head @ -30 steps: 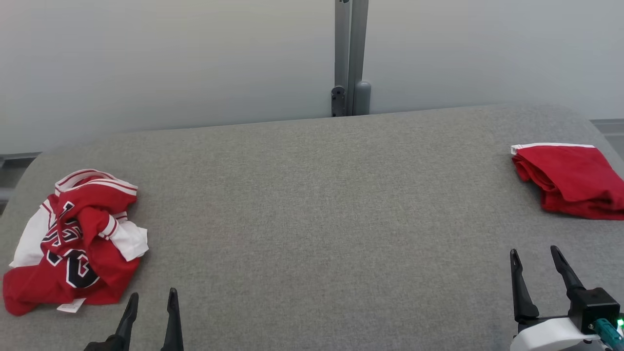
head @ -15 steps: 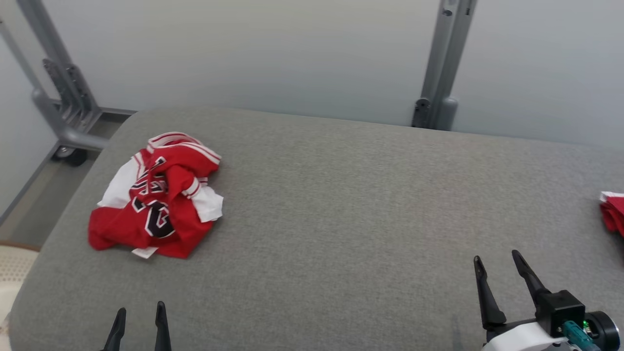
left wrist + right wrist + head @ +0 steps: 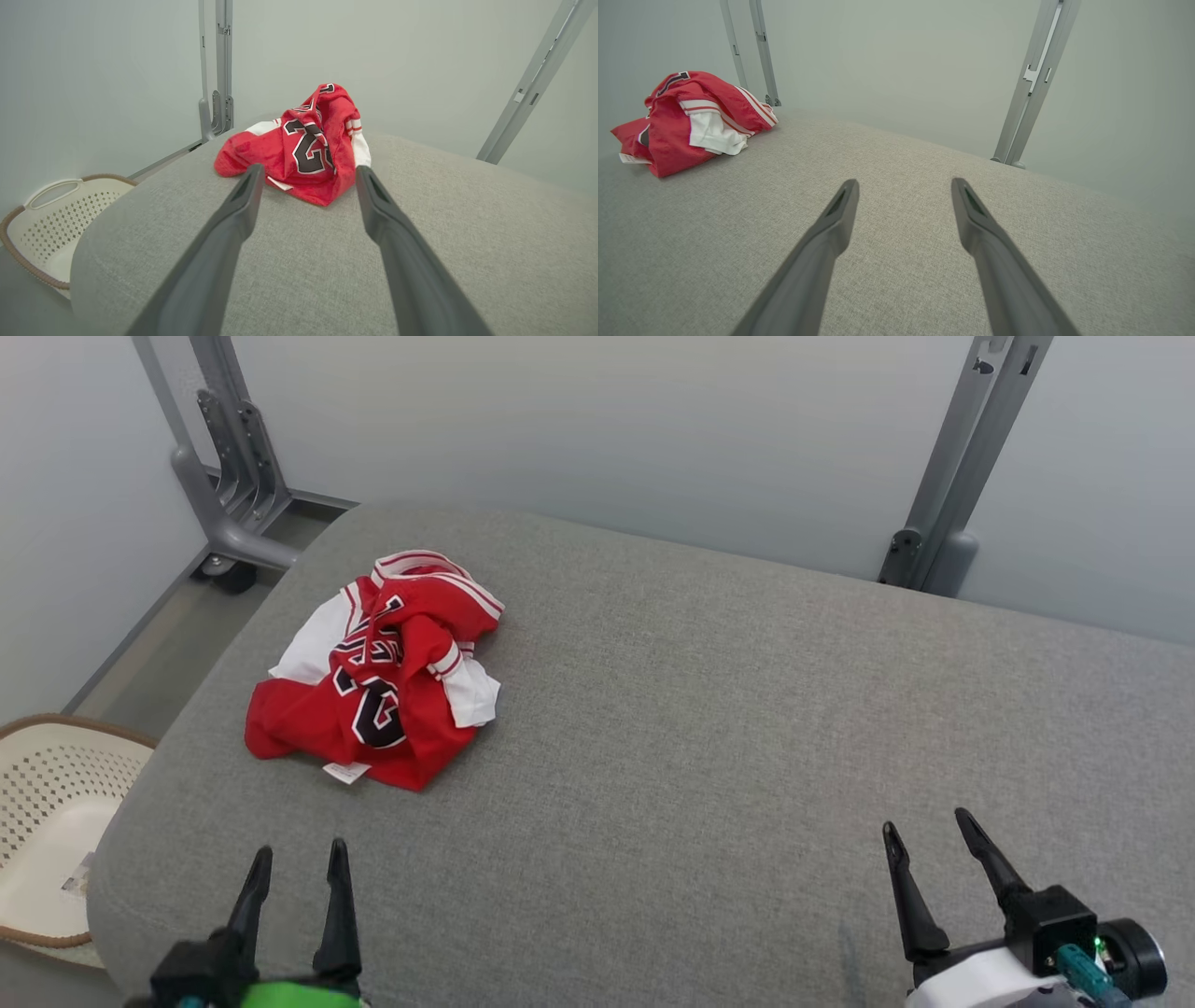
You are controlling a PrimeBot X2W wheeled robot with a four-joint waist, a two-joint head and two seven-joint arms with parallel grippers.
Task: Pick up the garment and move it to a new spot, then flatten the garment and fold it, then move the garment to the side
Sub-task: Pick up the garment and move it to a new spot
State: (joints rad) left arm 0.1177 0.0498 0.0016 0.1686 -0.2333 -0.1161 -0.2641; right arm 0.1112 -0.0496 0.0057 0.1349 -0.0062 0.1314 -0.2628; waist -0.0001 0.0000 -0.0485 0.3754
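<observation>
On the table (image 3: 700, 709), left, the garment (image 3: 373, 681) lies crumpled; likely soft, light; pinch a raised fold; left gripper (image 3: 301, 847) and right gripper (image 3: 925, 819) gape empty.

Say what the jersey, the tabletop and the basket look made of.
Jersey: soft knit or mesh cloth, likely synthetic, matte red and white; it crumples in loose folds.
Tabletop: grey woven fabric cover, matte, seemingly padded by its rounded edges.
Basket: cream plastic, probably, with moulded holes and a brown rim.

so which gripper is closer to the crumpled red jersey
The left gripper, open and pointing straight at the jersey near the left end; the right gripper is open too, far across the grey surface.
</observation>
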